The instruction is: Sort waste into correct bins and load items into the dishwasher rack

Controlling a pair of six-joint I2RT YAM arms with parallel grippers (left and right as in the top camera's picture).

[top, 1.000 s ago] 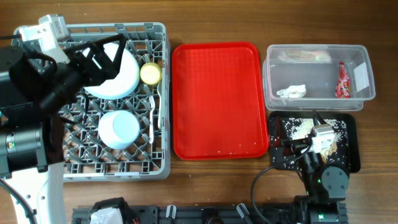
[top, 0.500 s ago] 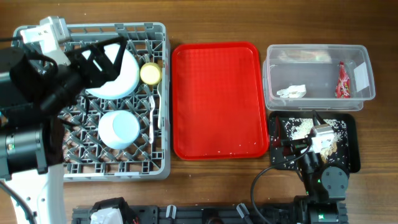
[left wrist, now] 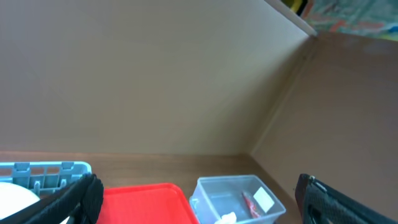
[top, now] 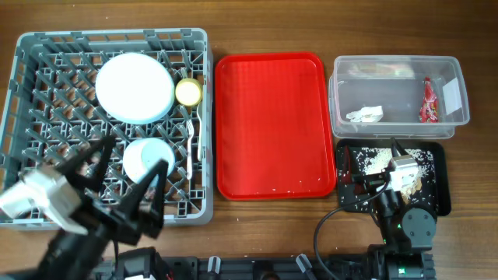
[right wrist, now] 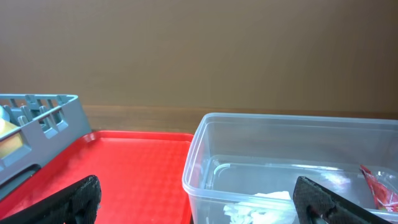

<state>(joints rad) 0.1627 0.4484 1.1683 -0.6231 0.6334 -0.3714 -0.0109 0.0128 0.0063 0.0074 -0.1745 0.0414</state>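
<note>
- Round pale-blue plate [top: 134,87], inside the large grey plastic rack [top: 31,48]: stiff, slick, probably light; pinch its rim.
- Left gripper [top: 134,155], at the rack's near edge: jaws spread, empty.
- Right gripper [right wrist: 202,202]: likewise.

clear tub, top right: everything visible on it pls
The clear tub is a lidless rectangular box of see-through plastic with rounded corners and a thick rim, standing upright on the wooden table at the far right. A white label sits on its right end wall. Inside lie a crumpled white tissue and, near the label end, a red wrapper. The red tray lies beside it, the black tray just in front.
</note>
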